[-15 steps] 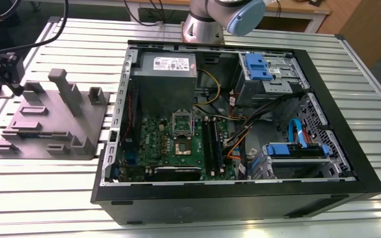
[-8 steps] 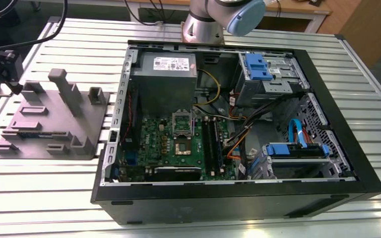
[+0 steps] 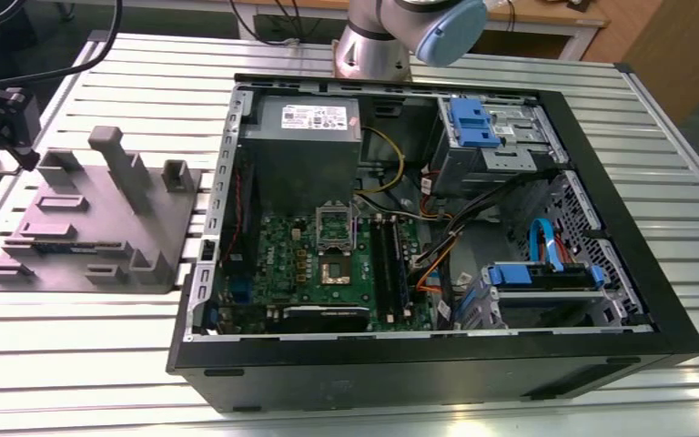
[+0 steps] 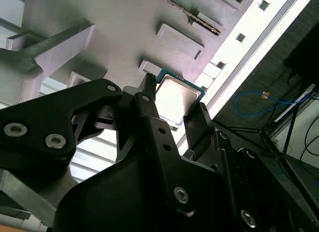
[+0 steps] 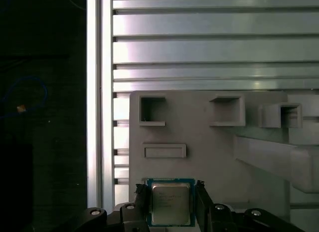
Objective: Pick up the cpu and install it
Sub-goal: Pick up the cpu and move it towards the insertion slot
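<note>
**Cpu pickup at the jig.** The cpu (image 5: 170, 204) is held level, metal top up, off one edge of the grey jig (image 5: 209, 142). The jig is a plate of pockets and posts, evidently meant to present each part at a known place for a grasp from above (the square pockets nearest the cpu hold nothing). The cpu does not rest on the jig but hangs clear of it.

The claw (image 4: 174, 100) stands over the cpu with one finger (image 5: 142, 204) at each of two opposite sides, a hold that probably spares the underside contacts. The fingers are only as far apart as the cpu is wide and meet its edges with no gap showing, so by this reading the claw is clamped on it.

Beside the jig, on the exterior view's right, the case (image 3: 447, 369) lies open. Its socket (image 3: 332, 266), well apart from the jig, appears bare.
</note>
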Robot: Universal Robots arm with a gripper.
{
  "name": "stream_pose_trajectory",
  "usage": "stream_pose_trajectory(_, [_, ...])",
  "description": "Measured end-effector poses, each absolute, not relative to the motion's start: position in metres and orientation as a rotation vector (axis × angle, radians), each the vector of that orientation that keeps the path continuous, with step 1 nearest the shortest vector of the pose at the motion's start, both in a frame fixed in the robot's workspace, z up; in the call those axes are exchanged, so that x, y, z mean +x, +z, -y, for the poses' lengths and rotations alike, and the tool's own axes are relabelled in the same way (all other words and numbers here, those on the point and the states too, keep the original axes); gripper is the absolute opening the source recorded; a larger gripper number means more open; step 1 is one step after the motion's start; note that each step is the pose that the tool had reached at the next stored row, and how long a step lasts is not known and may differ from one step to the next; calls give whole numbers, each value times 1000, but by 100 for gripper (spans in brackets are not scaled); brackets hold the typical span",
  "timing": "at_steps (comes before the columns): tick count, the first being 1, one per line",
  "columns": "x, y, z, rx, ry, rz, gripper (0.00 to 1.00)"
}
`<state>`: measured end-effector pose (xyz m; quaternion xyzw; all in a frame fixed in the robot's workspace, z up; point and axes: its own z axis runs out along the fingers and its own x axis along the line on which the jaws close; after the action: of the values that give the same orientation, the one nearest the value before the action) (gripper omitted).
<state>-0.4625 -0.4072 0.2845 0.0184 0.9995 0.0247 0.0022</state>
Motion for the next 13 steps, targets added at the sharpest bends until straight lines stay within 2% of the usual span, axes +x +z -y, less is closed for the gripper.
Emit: stream_pose_trajectory(13, [-462,290,407,58,77,-3136,47])
